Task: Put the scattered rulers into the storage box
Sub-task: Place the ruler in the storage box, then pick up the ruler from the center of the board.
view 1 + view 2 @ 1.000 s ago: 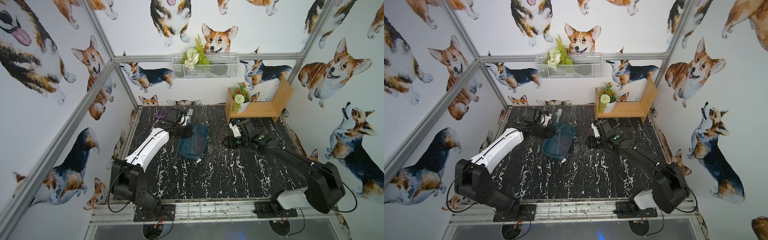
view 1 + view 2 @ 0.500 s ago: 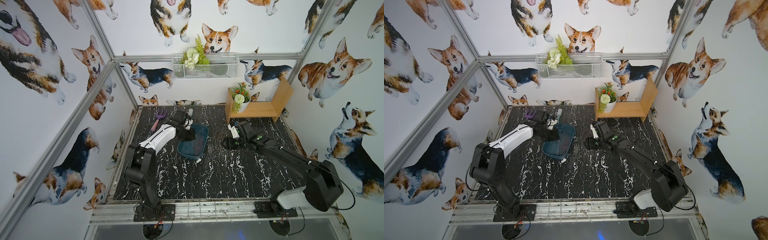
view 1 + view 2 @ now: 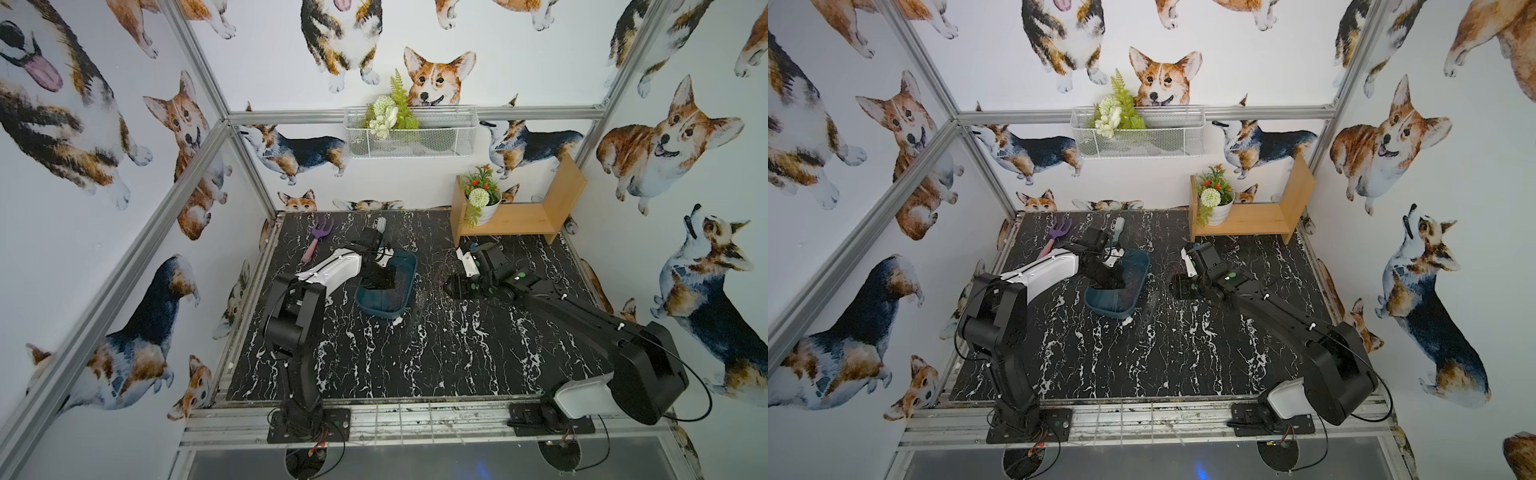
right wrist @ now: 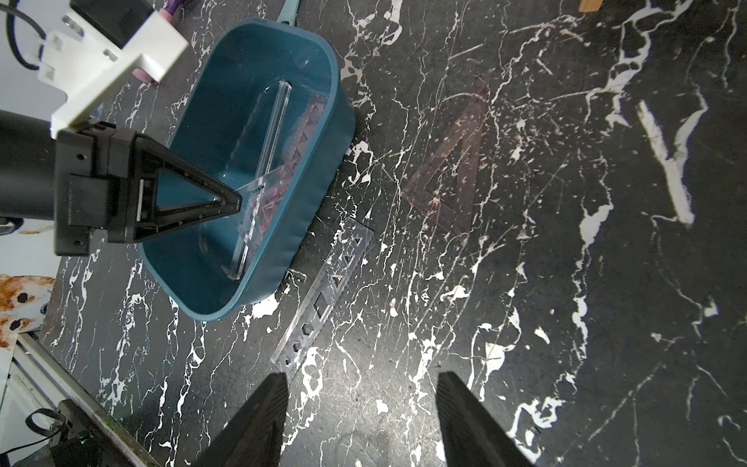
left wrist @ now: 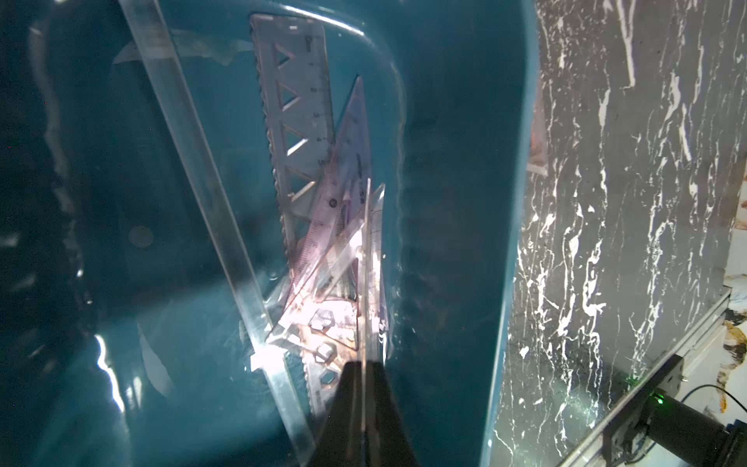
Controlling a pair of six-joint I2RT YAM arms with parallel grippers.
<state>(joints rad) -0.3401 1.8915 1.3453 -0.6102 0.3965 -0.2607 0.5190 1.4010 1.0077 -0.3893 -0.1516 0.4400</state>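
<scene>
Storage box [image 3: 382,309] [image 3: 1108,308], both top views: teal tub on the black marbled table [image 3: 415,365], left of centre, between the two arms.
Left gripper [image 3: 380,279] [image 3: 1113,282], both top views: reaches down inside the tub; whether its jaws are together cannot be told from here.
Right gripper [image 3: 454,286] [image 3: 1177,286], both top views: hovers low over the table to the right of the tub, apart from it.
Behind the tub, in a top view: toy rake [image 3: 316,239] and pale green brush [image 3: 381,224], both on the table.
Left gripper [image 5: 364,368], left wrist view: jaws pressed together on a thin clear ruler [image 5: 367,263], which is seen edge-on and sticks out from the tips over the tub floor.
Tub contents, left wrist view: thick clear straight ruler [image 5: 194,161], stencil ruler [image 5: 299,121] with triangle cut-outs and purple-tinted set square [image 5: 349,161] lie overlapping on the floor beneath the held one.
Right gripper [image 4: 359,420], right wrist view: fingers [image 4: 266,420] stand wide apart over bare table with nothing between them.
Loose rulers, right wrist view: clear template ruler [image 4: 323,291] lies flat just beside the tub's long wall, between the tub and the right fingers. A reddish-tinted set square [image 4: 448,170] lies flat on the table, farther from the tub.
Left gripper [image 4: 238,200], right wrist view: closed tips inside the tub grip a corner of the thin clear ruler.
</scene>
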